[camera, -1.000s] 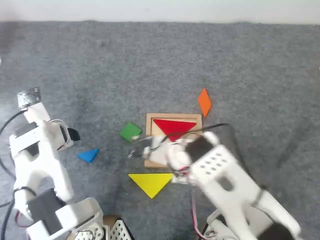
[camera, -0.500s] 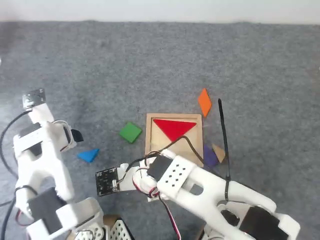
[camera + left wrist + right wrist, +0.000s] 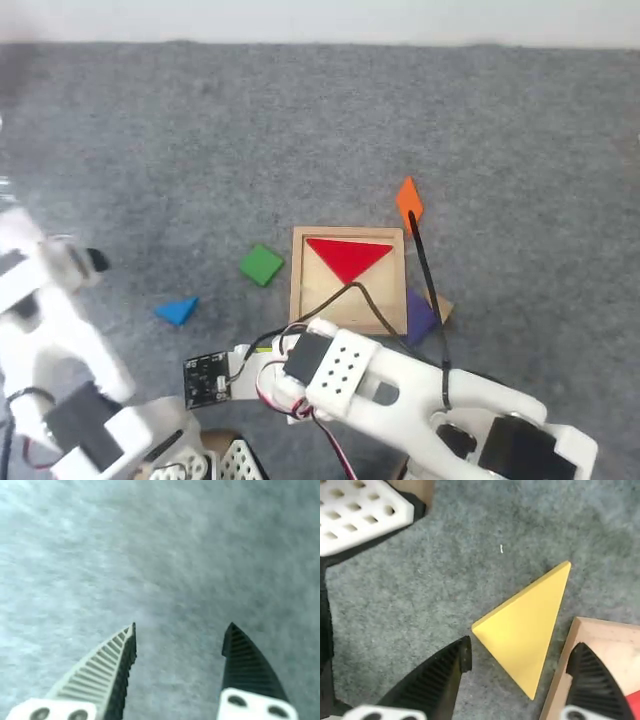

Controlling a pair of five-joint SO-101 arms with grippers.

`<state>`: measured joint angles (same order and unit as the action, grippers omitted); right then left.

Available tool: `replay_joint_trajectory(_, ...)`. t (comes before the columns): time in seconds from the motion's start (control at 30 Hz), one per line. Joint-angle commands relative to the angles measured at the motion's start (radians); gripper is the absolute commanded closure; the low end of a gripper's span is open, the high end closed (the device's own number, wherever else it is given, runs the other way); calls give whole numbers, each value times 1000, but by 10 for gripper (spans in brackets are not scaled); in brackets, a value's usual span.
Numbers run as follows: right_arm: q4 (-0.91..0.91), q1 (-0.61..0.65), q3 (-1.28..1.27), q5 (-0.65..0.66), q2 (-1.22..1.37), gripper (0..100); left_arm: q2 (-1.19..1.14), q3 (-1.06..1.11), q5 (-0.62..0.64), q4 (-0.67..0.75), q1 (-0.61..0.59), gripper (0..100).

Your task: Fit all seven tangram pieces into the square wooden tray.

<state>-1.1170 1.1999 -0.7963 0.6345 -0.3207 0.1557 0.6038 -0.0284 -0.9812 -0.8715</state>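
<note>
The square wooden tray [image 3: 299, 290] lies mid-table with a red triangle [image 3: 348, 257] in its far half. In the right wrist view the yellow triangle [image 3: 527, 627] lies flat on the carpet beside a tray corner [image 3: 582, 640]. My right gripper [image 3: 522, 657] is open just above it, one finger on each side. The right arm [image 3: 345, 375] hides that triangle in the high view. The left arm [image 3: 45, 310] is at the table's left edge. My left gripper [image 3: 181, 630] is open over bare grey carpet.
A green square [image 3: 262, 265] and a blue triangle [image 3: 177, 311] lie left of the tray. An orange parallelogram [image 3: 409, 200] is beyond its far right corner. Purple [image 3: 420, 312] and tan [image 3: 443, 307] pieces sit at its right side. A white perforated base [image 3: 360, 505] is close by.
The right arm has swung from over the tray down and left, and now covers the yellow triangle. The left arm has shifted towards the left edge.
</note>
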Motion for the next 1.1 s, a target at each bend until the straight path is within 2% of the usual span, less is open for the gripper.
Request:
replay_joint_trajectory(0.0,-1,30,8,-23,-1,690,6,-216,14,-60,-101,724)
replay_joint_trajectory(0.2,-1,30,6,-41,-1,690,-98,-653,5,-212,-216,724)
replay_joint_trajectory(0.67,5,2,5,-75,73,690,-736,-1739,-21,-683,-229,724)
replay_joint_trajectory(0.87,7,-2,87,-74,162,690,-901,-2009,-32,-773,-233,724)
replay_joint_trajectory(1.07,8,-31,144,-71,225,689,-942,-2032,-43,-773,-233,724)
